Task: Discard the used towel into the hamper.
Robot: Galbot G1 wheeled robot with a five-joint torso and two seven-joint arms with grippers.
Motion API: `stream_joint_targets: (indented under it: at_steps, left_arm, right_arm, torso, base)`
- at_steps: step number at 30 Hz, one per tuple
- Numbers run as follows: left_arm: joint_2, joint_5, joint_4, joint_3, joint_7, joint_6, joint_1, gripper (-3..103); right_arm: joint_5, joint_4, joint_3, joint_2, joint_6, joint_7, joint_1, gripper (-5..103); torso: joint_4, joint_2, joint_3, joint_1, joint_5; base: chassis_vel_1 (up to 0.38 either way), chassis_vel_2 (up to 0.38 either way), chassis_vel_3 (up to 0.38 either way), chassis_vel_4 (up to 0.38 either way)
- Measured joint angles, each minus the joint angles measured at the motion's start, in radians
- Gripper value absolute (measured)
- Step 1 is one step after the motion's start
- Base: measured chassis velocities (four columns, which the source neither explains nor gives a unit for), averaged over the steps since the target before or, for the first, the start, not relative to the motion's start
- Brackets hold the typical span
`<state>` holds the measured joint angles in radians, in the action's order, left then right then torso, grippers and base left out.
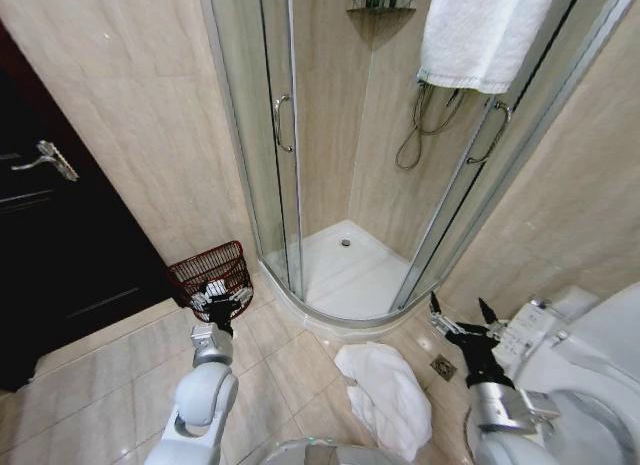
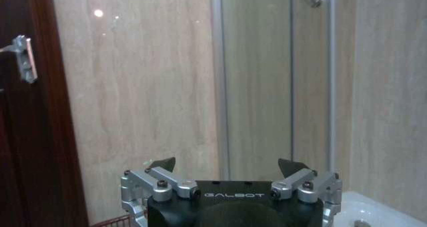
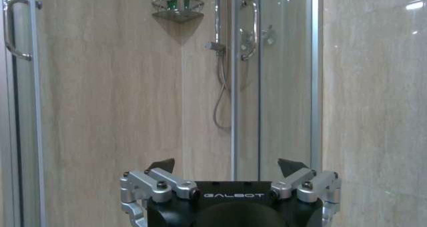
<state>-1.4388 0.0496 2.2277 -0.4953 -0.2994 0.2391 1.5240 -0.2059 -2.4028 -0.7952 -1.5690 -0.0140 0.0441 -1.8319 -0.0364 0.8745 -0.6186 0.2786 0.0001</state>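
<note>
Towel (image 1: 385,395), crumpled white cloth, on glossy tiles near wire hamper (image 1: 212,272).

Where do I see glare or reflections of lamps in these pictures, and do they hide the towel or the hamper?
Left wrist view: two lamp spots on the wall. Right wrist view: a glint on the tile. Head view: soft sheen on the floor; the towel and hamper stay clear.
</note>
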Motion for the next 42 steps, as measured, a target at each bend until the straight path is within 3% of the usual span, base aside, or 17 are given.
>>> stream_joint_targets:
  at_steps: [13,17,22,29,33,42]
  left_arm:
    - [0.006,-0.006,0.014,0.037,-0.009,0.009,-0.008,100]
    - [0.002,0.013,0.01,0.004,-0.024,0.028,-0.05,100]
    - [-0.003,0.017,0.033,-0.046,-0.024,0.016,-0.017,100]
    - [0.023,0.025,0.065,-0.056,0.005,0.009,0.011,100]
    - [0.053,0.025,0.064,-0.06,0.037,-0.008,0.02,100]
    - [0.038,0.067,0.066,-0.086,0.051,-0.013,0.016,100]
  right_arm:
    - [0.01,0.003,0.046,0.012,-0.018,0.0,0.006,100]
    - [-0.02,0.015,0.058,0.02,-0.034,0.021,0.026,100]
    - [-0.004,0.021,0.036,0.04,-0.029,0.018,0.034,100]
    - [0.029,0.014,0.029,0.032,0.016,0.009,0.025,100]
    - [0.098,0.011,0.045,0.001,0.067,0.014,0.031,100]
    - [0.097,-0.049,0.034,-0.012,0.044,0.035,0.022,100]
  torso:
    - [0.0,0.058,-0.032,0.026,-0.0001]
    - [0.0002,0.081,-0.045,0.036,-0.0001]
    - [-0.0004,0.105,-0.058,0.047,-0.0001]
    - [-0.0001,0.136,-0.075,0.061,-0.0001]
    - [-0.0001,0.161,-0.089,0.072,0.0001]
    - [0.0,0.196,-0.108,0.087,-0.0001]
  base:
    - [0.0,0.0,0.0,0.0]
    - [0.0,0.0,0.0,0.0]
    - [0.0,0.0,0.0,0.0]
    - [0.0,0.0,0.0,0.0]
    - [0.0,0.0,0.0,0.0]
    - [0.0,0.0,0.0,0.0]
